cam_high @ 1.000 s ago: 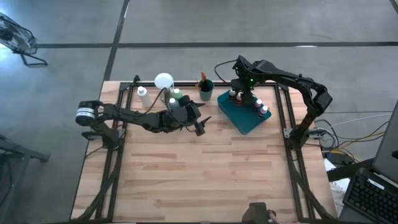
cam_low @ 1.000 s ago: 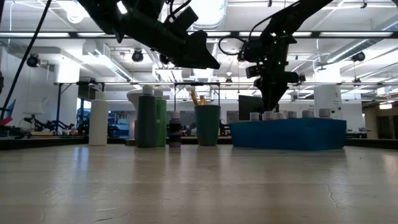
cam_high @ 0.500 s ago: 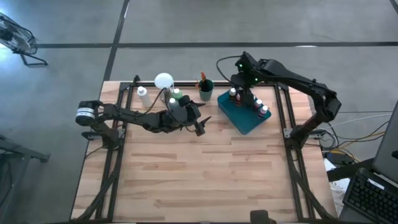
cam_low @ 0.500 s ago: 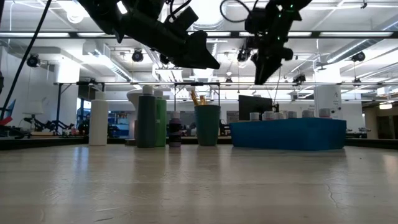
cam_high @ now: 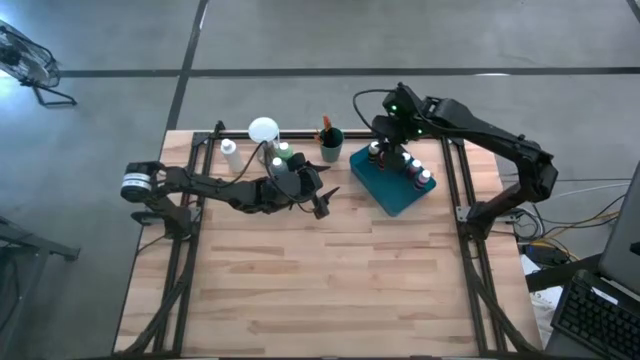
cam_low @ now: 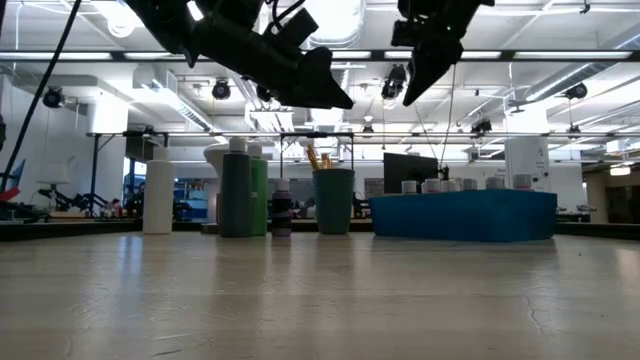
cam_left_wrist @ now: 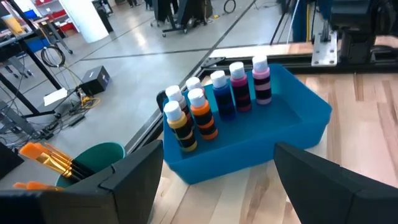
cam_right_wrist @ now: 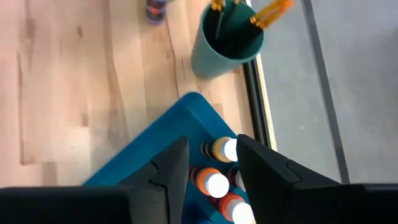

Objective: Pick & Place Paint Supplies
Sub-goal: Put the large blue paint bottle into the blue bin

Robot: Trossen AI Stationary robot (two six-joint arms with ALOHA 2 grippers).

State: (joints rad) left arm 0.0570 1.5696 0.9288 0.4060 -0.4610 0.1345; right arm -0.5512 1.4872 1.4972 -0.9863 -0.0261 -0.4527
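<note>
The right tool (cam_high: 386, 141) hangs above the far corner of the blue tray (cam_high: 396, 197), holding nothing, its 2 fingers (cam_right_wrist: 169, 171) a narrow gap apart. Under it, white-capped paint bottles (cam_left_wrist: 214, 104) stand upright in the tray in 2 short rows. Just beside the tray a teal cup (cam_right_wrist: 227, 38) holds orange-handled brushes (cam_right_wrist: 272, 9). The left tool (cam_high: 322, 199) hovers empty over the wooden surface (cam_high: 330, 280), fingers spread, near what look like 2 taller bottles (cam_low: 243, 192).
</note>
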